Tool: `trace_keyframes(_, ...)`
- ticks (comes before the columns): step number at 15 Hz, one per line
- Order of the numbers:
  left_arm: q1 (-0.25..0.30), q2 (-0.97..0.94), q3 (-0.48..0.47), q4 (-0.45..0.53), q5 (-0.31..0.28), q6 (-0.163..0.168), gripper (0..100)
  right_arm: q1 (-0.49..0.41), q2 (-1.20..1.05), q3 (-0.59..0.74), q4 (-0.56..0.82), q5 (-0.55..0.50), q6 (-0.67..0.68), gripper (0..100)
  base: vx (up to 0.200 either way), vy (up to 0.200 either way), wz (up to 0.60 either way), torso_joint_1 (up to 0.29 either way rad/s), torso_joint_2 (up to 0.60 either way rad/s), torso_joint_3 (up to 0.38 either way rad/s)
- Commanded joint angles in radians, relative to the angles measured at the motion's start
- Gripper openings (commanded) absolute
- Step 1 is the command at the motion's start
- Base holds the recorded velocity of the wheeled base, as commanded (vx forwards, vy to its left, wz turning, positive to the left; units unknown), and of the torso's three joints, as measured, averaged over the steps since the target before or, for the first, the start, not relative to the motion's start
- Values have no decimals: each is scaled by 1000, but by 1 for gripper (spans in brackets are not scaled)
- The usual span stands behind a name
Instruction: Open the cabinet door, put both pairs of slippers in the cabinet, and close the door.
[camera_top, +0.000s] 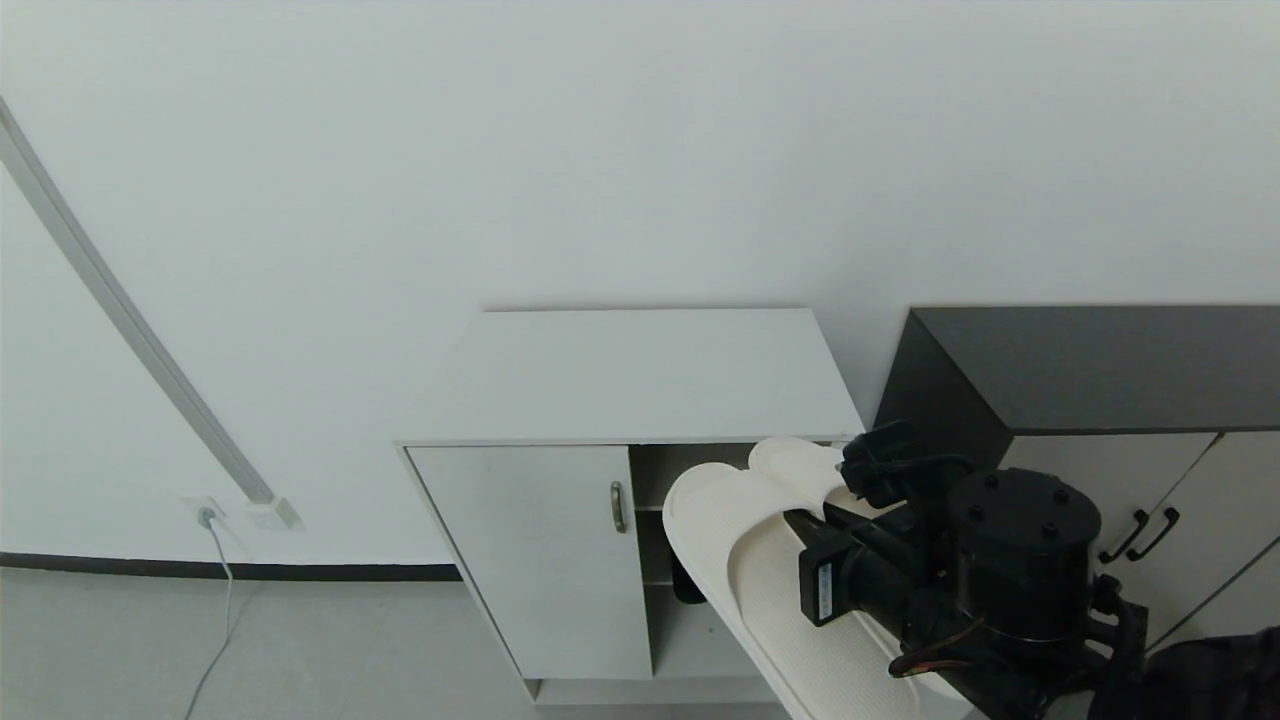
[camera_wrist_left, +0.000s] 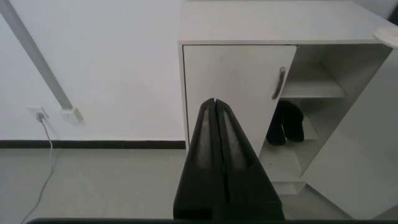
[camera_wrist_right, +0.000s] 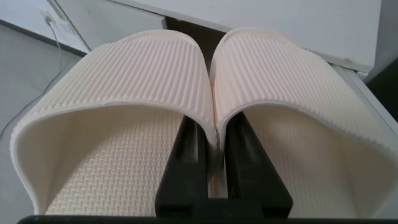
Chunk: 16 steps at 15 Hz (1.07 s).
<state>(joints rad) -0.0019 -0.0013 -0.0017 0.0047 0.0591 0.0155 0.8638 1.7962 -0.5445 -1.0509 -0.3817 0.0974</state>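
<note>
The right gripper (camera_wrist_right: 214, 134) pokes into both cream slippers (camera_wrist_right: 149, 68) and squeezes their two inner walls together. Just past the toes stands the white cabinet (camera_top: 640, 375). One half is open and the other door (camera_top: 540, 555) is shut. A dark cabinet (camera_top: 1090, 365) stands beside it. The left gripper (camera_wrist_left: 214, 104) is closed on nothing, well back from the cabinet. Its camera sees a black pair (camera_wrist_left: 286, 121) on a shelf inside. From the head camera, the cream slippers hide most of that pair.

right gripper (camera_wrist_right: 214, 140): both fingers (camera_wrist_right: 186, 155) pinch the touching inner walls of the cream slippers (camera_wrist_right: 143, 87) | one slipper at each side of the gripper | white cabinet (camera_wrist_right: 280, 15) ahead of toes
</note>
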Motion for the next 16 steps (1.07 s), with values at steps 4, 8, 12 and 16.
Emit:
trace_keyframes(4, 0, 1, 0, 0, 1, 0, 0, 26, -6, 15, -1, 0, 1, 0, 0, 0, 0, 0, 0, 0)
trace_keyframes(8, 0, 1, 0, 0, 1, 0, 0, 34, -12, 18, -1, 0, -2, 0, 0, 0, 0, -26, 62, 32)
trace_keyframes(12, 0, 1, 0, 0, -1, 0, 0, 34, -4, 20, -1, 0, -2, 0, 0, 0, 0, -143, 325, 175)
trace_keyframes(16, 0, 1, 0, 0, 1, 0, 0, 34, 5, 23, -1, 0, -2, 0, 0, 0, 0, -157, 354, 197)
